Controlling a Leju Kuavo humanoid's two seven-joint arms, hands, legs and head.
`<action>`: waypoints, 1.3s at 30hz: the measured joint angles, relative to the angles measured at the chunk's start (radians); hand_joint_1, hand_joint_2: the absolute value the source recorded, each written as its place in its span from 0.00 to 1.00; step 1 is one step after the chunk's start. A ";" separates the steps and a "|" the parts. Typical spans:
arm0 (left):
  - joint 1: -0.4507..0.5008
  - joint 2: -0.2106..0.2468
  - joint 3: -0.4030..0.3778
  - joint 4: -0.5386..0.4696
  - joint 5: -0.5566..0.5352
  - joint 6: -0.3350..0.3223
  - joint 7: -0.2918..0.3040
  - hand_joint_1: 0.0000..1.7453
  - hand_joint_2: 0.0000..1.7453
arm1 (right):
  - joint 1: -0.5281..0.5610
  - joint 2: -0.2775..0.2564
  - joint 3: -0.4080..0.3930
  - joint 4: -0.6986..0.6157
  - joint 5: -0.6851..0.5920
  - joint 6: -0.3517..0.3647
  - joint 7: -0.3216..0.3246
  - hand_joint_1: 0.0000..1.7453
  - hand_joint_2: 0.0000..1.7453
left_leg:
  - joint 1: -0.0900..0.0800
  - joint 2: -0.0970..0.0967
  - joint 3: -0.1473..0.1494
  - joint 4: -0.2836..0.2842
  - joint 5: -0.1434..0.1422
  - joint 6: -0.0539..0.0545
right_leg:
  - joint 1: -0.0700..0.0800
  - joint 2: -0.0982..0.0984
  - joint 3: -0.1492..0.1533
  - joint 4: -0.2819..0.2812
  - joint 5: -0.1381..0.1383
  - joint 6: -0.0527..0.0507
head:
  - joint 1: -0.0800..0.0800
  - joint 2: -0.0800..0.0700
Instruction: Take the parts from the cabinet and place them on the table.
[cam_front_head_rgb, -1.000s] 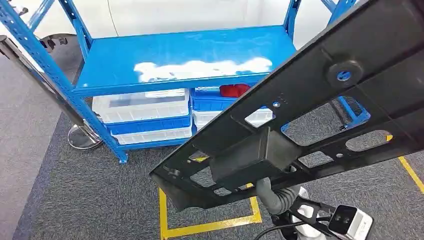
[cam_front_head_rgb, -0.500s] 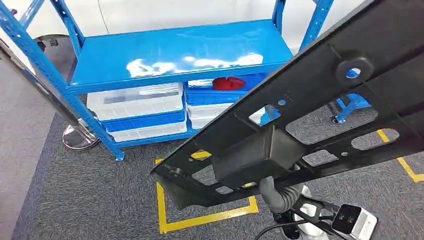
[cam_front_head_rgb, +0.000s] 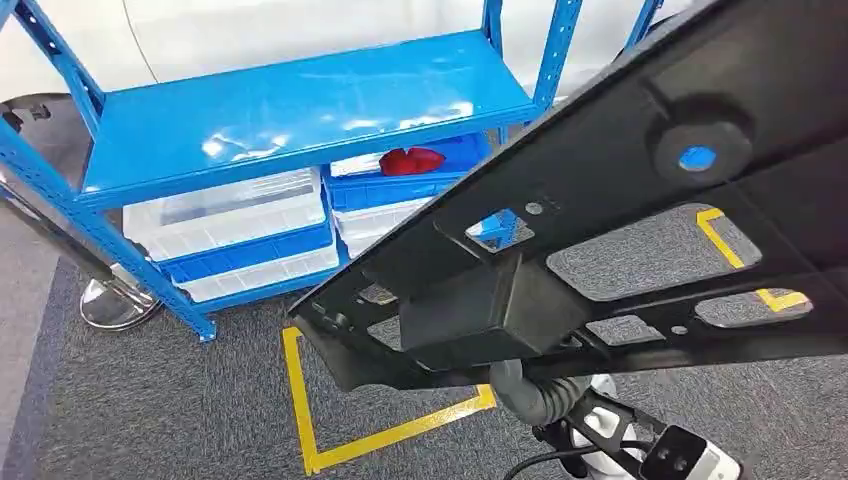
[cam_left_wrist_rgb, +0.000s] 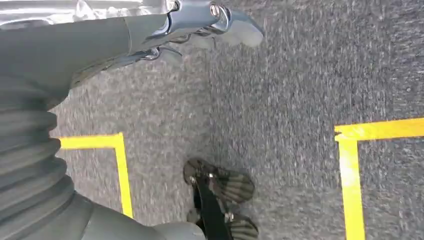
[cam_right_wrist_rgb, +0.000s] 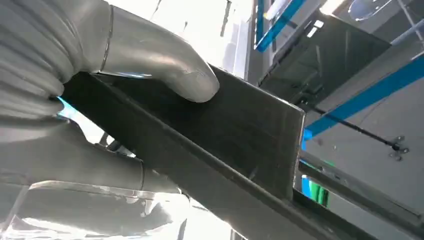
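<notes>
The right hand (cam_right_wrist_rgb: 100, 100) clamps the long black part (cam_front_head_rgb: 620, 230), thumb pressed on its upper face, carrying it slanted across the near view with the blue cabinet (cam_front_head_rgb: 300, 110) far left. Judged step: transport; next calls for finding the counter. The left hand (cam_left_wrist_rgb: 190, 30) hangs over carpet; I cannot tell its grip. The part's right end is cut off

Yellow tape lines (cam_front_head_rgb: 300, 400) cross grey carpet (cam_front_head_rgb: 150, 400); a chrome base (cam_front_head_rgb: 115, 303), perhaps a stand's, sits nearby
</notes>
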 joint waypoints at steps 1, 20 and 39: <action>-0.002 0.000 -0.002 0.000 -0.004 -0.006 0.000 0.00 1.00 | 0.003 -0.009 0.000 -0.013 0.000 -0.012 0.000 1.00 1.00 | 0.002 0.008 0.002 -0.005 0.005 0.007 | 0.002 0.009 -0.001 -0.002 0.004 0.007 | 0.000 0.000; -0.004 -0.019 -0.022 0.001 -0.009 -0.099 0.061 0.00 1.00 | 0.018 -0.090 0.030 -0.102 -0.029 0.027 0.000 1.00 1.00 | 0.012 0.076 -0.085 0.166 -0.096 -0.029 | -0.002 -0.090 0.022 -0.015 -0.018 -0.031 | 0.008 0.000; 0.012 -0.020 0.012 0.001 0.019 -0.064 0.033 0.00 1.00 | 0.030 -0.065 -0.092 -0.037 -0.080 0.137 0.000 1.00 1.00 | 0.013 0.108 -0.013 -0.021 0.024 0.017 | -0.016 -0.088 -0.147 0.301 -0.130 0.034 | 0.020 0.000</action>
